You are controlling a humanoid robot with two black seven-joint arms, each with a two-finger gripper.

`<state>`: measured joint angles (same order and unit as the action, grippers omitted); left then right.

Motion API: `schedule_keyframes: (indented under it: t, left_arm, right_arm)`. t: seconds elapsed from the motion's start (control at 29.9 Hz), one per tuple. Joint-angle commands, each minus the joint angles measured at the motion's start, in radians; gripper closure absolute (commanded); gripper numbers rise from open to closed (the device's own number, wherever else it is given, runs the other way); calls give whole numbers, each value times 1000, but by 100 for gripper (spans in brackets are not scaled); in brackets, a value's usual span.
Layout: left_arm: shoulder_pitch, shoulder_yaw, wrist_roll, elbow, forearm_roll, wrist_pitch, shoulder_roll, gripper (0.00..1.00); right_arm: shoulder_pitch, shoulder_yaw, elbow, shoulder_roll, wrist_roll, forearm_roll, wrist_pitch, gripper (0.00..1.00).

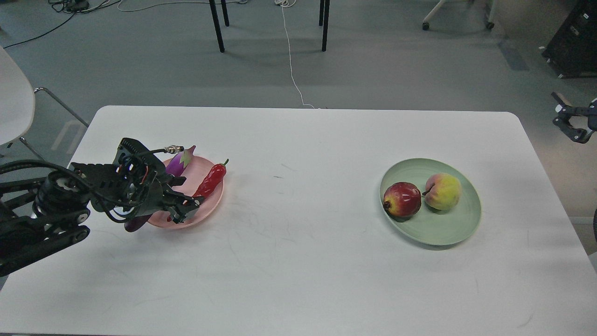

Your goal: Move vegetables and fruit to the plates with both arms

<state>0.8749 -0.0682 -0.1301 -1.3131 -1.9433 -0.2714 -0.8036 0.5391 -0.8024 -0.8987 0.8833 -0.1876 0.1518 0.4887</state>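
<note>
Parted left gripper (186,209) over pink plate (212,205) (chili pepper (210,181) inside).

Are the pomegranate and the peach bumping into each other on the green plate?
Cannot tell. In the head view the pomegranate and peach sit side by side on the green plate, with only a dark sliver between them, too small to call.

Even, diffuse overhead light; scene bright. White table (298,261) near overexposed, faint scuffs still legible. Soft short shadow under green plate (459,231) at near rim. Small glare spots on pomegranate (402,199). Focus sharp throughout; slight softness at frame corners. No motion blur.
</note>
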Motion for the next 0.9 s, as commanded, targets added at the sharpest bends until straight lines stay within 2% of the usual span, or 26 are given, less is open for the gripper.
schedule_keyframes:
  t: [0.0,0.1,0.17,0.27,0.4,0.5,0.64,0.74,0.87]
  left_arm:
    - [13,-28,-5,0,47,4,-9,12]
    - [16,-161,-5,2,237,4,-12,2]
    - [15,-284,-6,2,421,-6,-12,2]
    - [10,-390,-8,20,686,-5,-2,2]
    - [12,-447,-9,124,1054,-3,47,2]
    - [13,-492,-11,221,1300,-3,128,2]
    - [15,-512,-14,328,1495,-3,220,2]
    - [10,-577,-14,418,1628,-12,299,2]
    - [10,-643,-14,520,1794,-115,380,2]
  right_arm:
    - [1,-1,1,-1,-1,0,0,2]
    - [2,-17,7,-1,-1,-1,0,2]
    - [8,-21,15,-1,-1,-3,0,1]
    - [25,-17,29,-7,-1,-5,0,1]
    - [42,-29,90,-17,-6,-3,0,1]
    - [87,-40,151,-78,-7,-2,0,1]
    - [122,-49,211,-133,-7,2,0,1]
    - [124,-60,211,-155,-7,3,0,1]
    - [128,-61,210,-201,-6,5,0,1]
